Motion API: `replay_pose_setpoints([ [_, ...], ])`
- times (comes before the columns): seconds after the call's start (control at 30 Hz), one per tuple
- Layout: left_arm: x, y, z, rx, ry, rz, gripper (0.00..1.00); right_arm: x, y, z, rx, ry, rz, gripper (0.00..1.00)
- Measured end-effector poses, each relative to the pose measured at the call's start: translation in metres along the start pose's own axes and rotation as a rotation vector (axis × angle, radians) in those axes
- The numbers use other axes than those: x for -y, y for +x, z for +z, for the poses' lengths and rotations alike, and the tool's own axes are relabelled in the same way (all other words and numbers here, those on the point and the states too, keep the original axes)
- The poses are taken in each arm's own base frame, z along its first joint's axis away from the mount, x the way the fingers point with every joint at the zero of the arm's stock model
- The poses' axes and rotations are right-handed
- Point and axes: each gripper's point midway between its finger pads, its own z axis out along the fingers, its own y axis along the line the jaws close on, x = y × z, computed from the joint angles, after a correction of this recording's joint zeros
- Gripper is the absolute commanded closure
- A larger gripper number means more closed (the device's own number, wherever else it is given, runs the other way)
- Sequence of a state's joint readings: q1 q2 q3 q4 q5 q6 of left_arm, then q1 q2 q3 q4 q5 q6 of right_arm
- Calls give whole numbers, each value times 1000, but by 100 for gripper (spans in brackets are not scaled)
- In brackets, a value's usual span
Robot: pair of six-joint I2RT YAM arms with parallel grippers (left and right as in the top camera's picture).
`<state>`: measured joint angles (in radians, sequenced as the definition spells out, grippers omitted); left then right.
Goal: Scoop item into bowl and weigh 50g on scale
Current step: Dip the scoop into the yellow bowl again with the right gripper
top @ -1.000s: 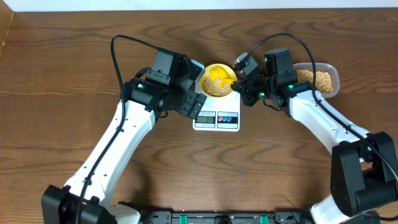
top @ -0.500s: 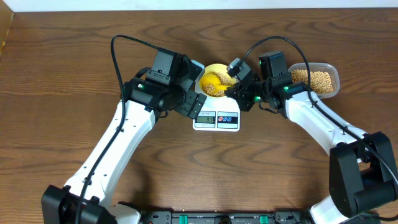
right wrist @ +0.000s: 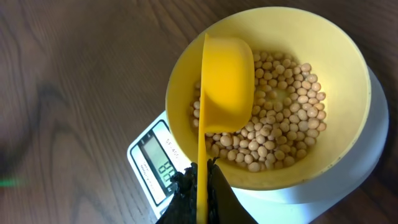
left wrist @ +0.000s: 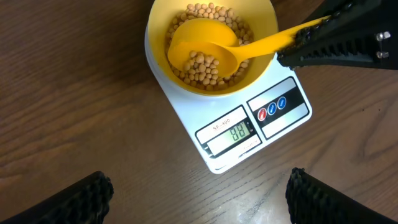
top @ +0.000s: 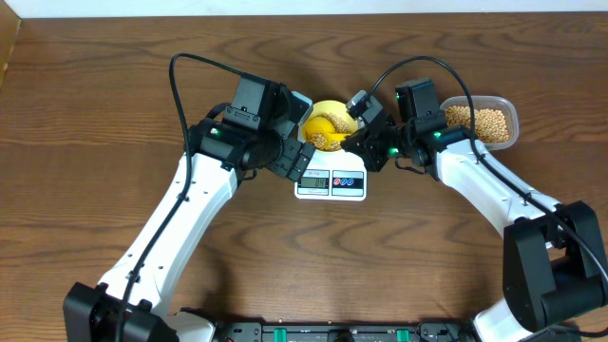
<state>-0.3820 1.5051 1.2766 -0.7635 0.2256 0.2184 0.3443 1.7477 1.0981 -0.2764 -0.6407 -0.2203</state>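
The pale yellow bowl (left wrist: 155, 37) stands on the white scale (left wrist: 283, 109), whose display is lit. Tan beans (right wrist: 286, 124) cover the bowl's bottom. My right gripper (right wrist: 202, 186) is shut on the thin handle of the yellow scoop (right wrist: 227, 81). The scoop's cup sits tilted inside the bowl with beans (left wrist: 202, 62) in it. My left gripper (left wrist: 199, 199) hangs open over bare wood just to the left of the scale, nothing between its fingers (left wrist: 68, 199). From overhead, bowl (top: 319, 106), scale (top: 331, 180) and right gripper (top: 364, 139) sit mid-table, the left gripper (top: 296, 157) beside them.
A clear plastic tub (top: 484, 121) of beans stands at the back right, behind the right arm. The left arm reaches in from the front left, the right arm from the front right. Brown wooden table (top: 95, 190) lies all around.
The right gripper has moved slightly toward the front, with the scoop still in the bowl over the beans. In the last half second it barely shifted. The left arm has stayed put.
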Motion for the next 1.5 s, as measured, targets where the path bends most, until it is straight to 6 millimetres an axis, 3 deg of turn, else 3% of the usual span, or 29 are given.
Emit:
replay_pose_setpoints([
  [0.4, 0, 0, 0, 0, 0, 0, 9, -6, -6, -12, 48, -117, 105, 99],
  [0.93, 0, 0, 0, 0, 0, 0, 9, 16, -18, -39, 144, -167, 224, 99],
  [1.5, 0, 0, 0, 0, 0, 0, 9, 14, -23, -41, 167, -186, 212, 99],
])
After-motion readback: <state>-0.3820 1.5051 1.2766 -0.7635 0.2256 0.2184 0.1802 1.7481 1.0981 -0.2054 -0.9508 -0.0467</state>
